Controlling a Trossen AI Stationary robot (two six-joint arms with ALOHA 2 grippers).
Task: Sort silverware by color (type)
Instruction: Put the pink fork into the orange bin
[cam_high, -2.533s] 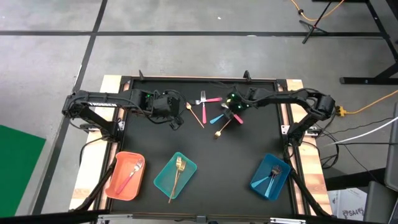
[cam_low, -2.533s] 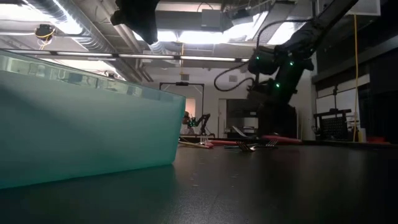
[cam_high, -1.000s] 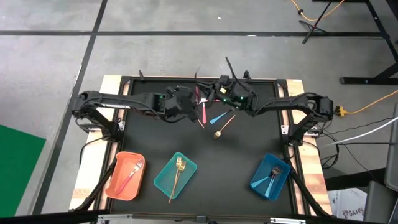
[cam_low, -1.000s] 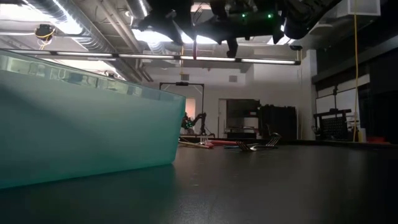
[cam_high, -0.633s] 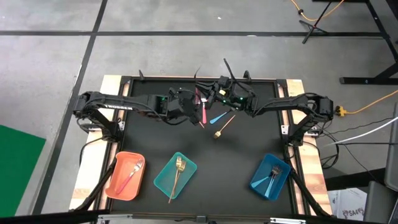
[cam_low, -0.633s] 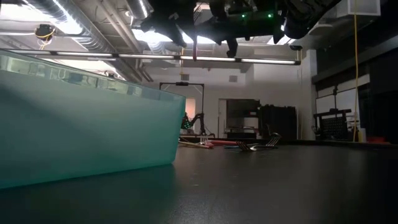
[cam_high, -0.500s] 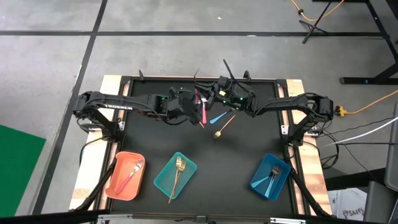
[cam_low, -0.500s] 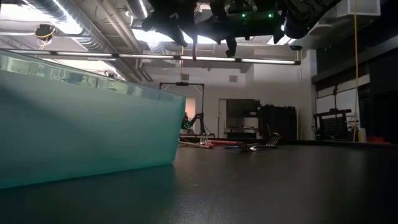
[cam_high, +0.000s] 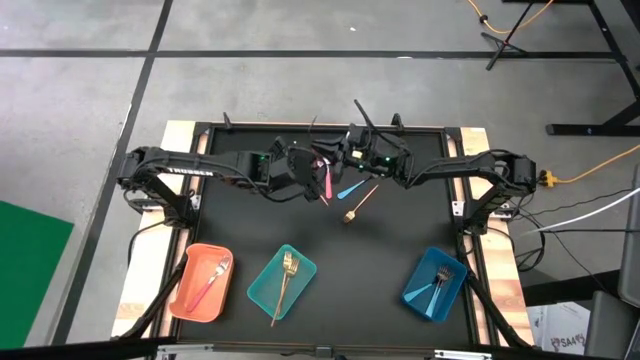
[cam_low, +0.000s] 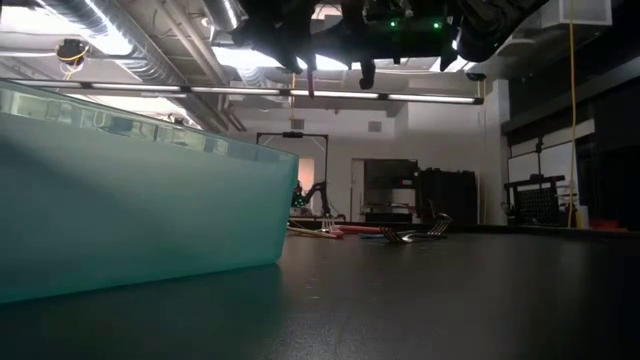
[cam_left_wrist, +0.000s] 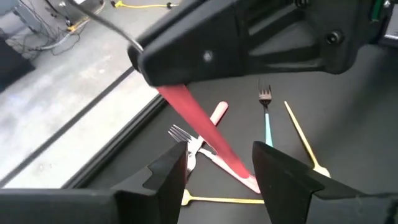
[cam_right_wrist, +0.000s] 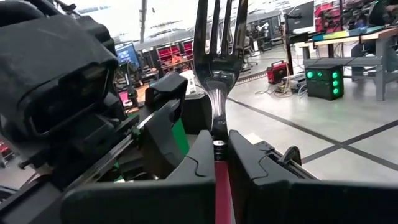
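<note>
The right gripper (cam_right_wrist: 221, 163) is pinching the pink-handled silver fork (cam_right_wrist: 217, 43); its handle is apparently hanging between the left gripper's (cam_left_wrist: 219, 167) spread jaws.

Table: black worktop (cam_high: 400, 235) in a light wooden frame, standing on a grey floor.
Near edge, left corner: orange tray (cam_high: 203, 283) holding a pink-handled fork (cam_high: 210, 280).
Near edge, left of middle: teal tray (cam_high: 281, 279) with a gold fork (cam_high: 286, 284) whose handle sticks out over the tray's near rim.
Near edge, right corner: blue tray (cam_high: 434, 284) with light-blue-handled pieces inside.
Towards the far edge, middle: loose silverware directly on the worktop, namely a gold spoon (cam_high: 358, 202), a blue-handled fork (cam_left_wrist: 266, 118), another gold piece (cam_left_wrist: 219, 200) and a pink-handled fork (cam_left_wrist: 198, 140).
</note>
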